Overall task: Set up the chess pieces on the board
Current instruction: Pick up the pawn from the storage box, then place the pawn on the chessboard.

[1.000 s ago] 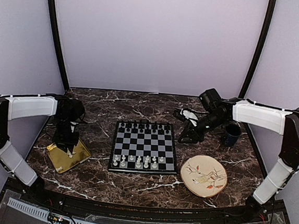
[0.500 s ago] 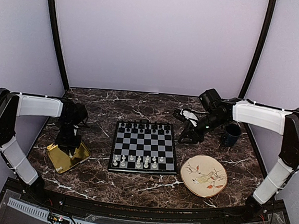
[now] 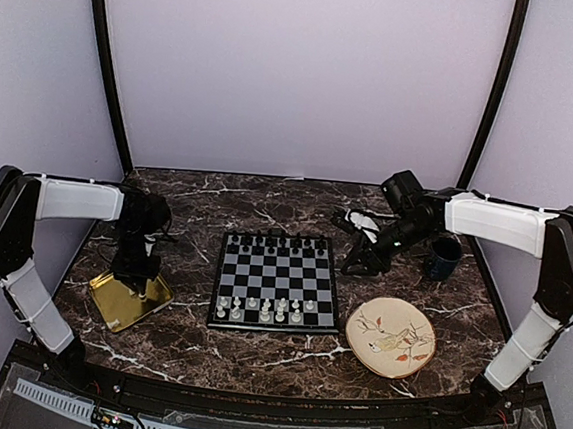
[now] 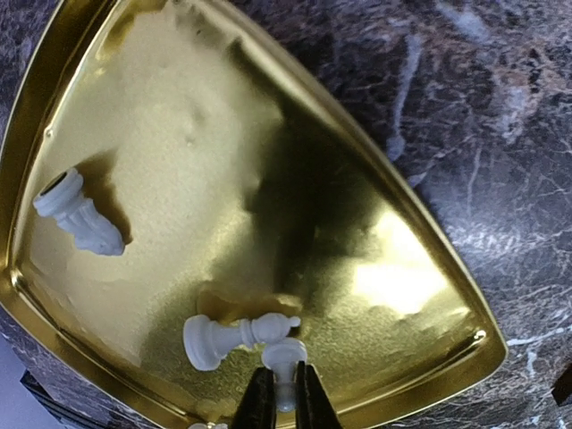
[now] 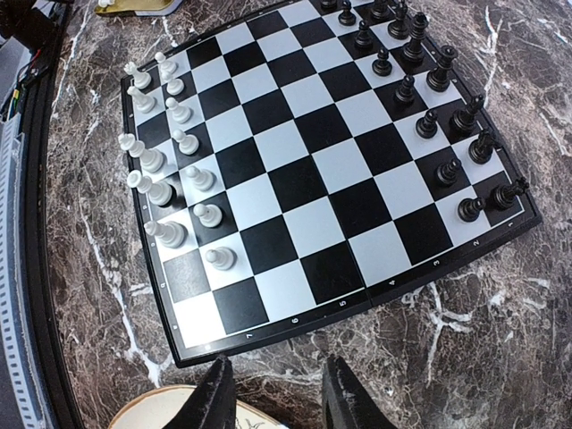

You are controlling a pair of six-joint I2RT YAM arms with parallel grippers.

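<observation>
1. Dark marble table (image 3: pixel 254 357) with white veins stands between pale purple walls (image 3: pixel 299 75).
2. One gold tray (image 3: pixel 116 307) lies at 9 o'clock from the board (image 3: pixel 277 274). White pieces (image 4: pixel 76 214) are in the tray.
3. The left pincer (image 3: pixel 133 273) reaches down into the tray. Its fingers are pressed together on one small white piece (image 4: pixel 284 356) at 6 o'clock in the wrist view.
4. Two more white pieces lie on their sides in the tray. One is at 9 o'clock. The other is just beside the held one.
5. That makes three pieces I can count in the tray. A white speck (image 4: pixel 204 425) at the bottom edge is cut off, so I cannot tell what it is.
6. From above, the tray pieces are too small to make out.
7. On the board, white pieces stand in two rows along the 6 o'clock edge. I count about twelve, but some stand close together.
8. Black pieces (image 5: pixel 427 122) stand in two rows along the 12 o'clock edge. Some are cut off in the wrist view, so I cannot count them all.
9. The right pincer (image 5: pixel 273 393) hangs over the table by the board's 2 o'clock corner. Its fingers are apart with nothing between them.
10. One plate (image 3: pixel 390 337) with a painted picture lies at 4 o'clock from the board.
11. One dark cup (image 3: pixel 444 256) stands at 2 o'clock, farther out. I cannot see inside it.
</observation>
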